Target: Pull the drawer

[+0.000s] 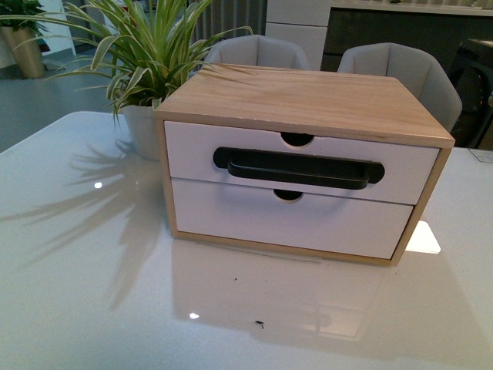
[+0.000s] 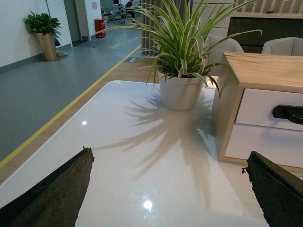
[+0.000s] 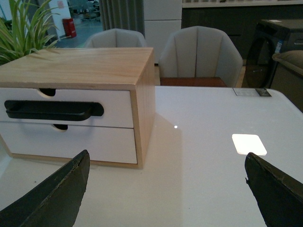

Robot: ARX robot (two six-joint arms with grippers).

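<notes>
wide white-front drawer with long black bar handle [image 1: 300, 168] sits shut in the upper slot of light-wood box [image 1: 308, 96], mid glossy white bench [image 1: 92, 293]. left pincer [image 2: 168, 156] spread wide apart. right pincer [image 3: 166, 156] spread wide too, both on the near side of the box.

Left claw [image 2: 168, 158] and right claw [image 3: 166, 156]: black wedge-shaped fingers [image 2: 52, 191], rough frayed edges
</notes>
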